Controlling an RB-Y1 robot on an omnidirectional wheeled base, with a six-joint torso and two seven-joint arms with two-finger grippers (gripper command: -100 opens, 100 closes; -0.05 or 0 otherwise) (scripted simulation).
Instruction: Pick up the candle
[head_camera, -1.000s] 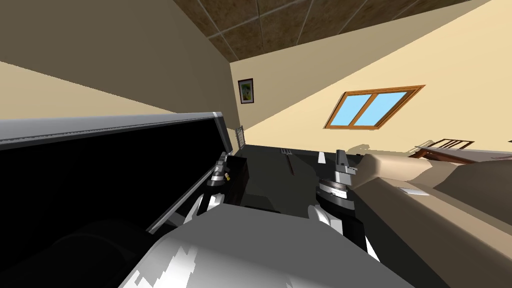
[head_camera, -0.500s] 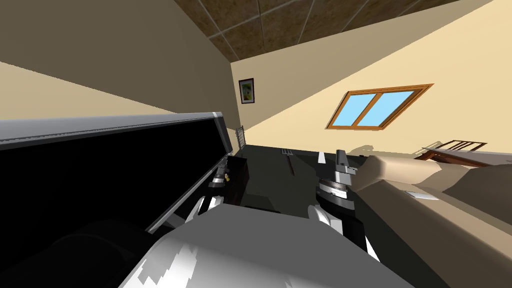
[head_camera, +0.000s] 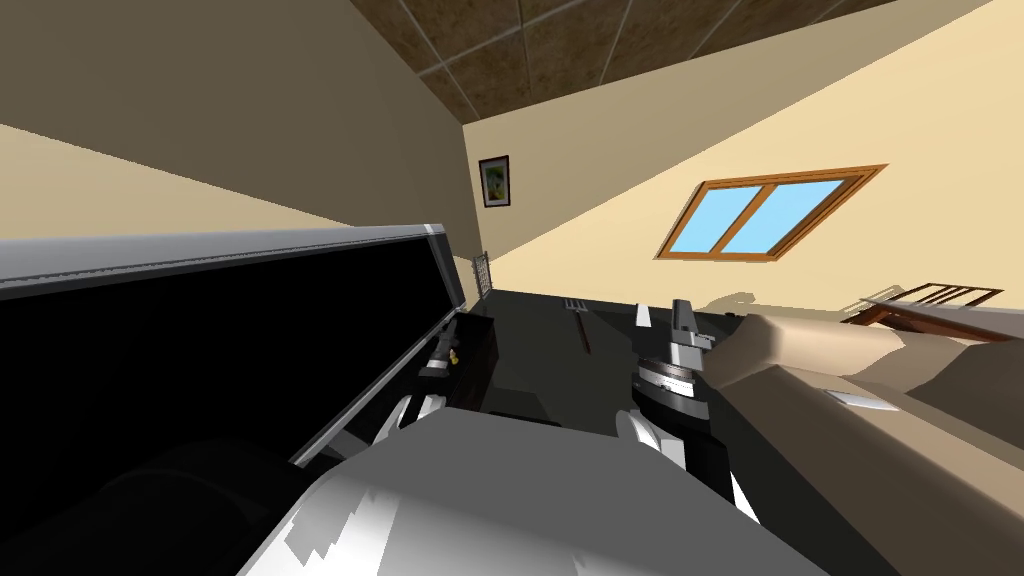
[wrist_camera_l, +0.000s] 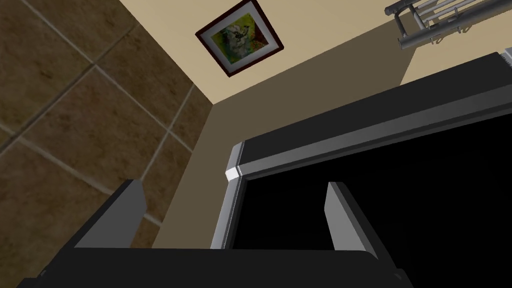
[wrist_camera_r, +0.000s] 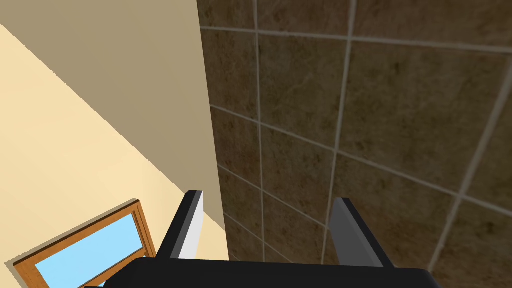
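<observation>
Now, with the left tool and the right tool both wide open and empty, we should first bring the candle into clear view.

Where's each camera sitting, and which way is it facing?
Left wrist: behind the open left gripper, aimed up at the black panel, near its corner.
Right wrist: behind the open right gripper, aimed at the ceiling.
Head: rolled, looking forward over that panel and a beige sofa; both grippers show.
Shared: head and left wrist both catch the framed picture.
</observation>
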